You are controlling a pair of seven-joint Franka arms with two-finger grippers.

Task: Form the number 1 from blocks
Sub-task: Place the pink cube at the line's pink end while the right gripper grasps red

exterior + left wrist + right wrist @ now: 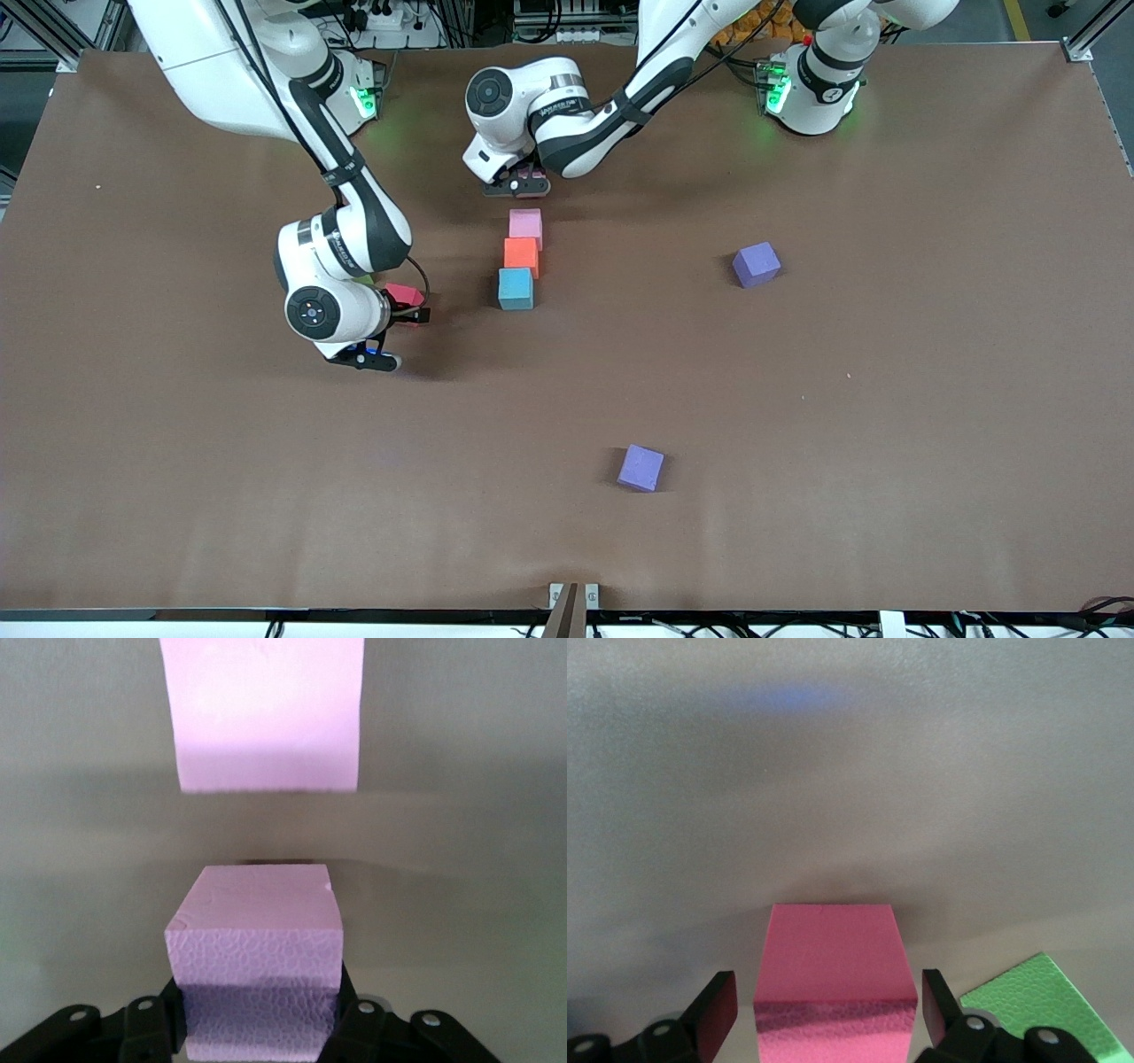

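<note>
Brown table: left gripper clamps a pink block; right gripper straddles the red block, fingers not touching.

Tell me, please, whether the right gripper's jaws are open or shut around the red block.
Open: in the right wrist view the right gripper straddles the red block, with gaps on both sides.

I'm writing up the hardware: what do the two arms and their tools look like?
Both arms are glossy white with black joint bands and black cables strapped along them. Green lights glow at the bases. The left tool and right tool have black fingers.
</note>
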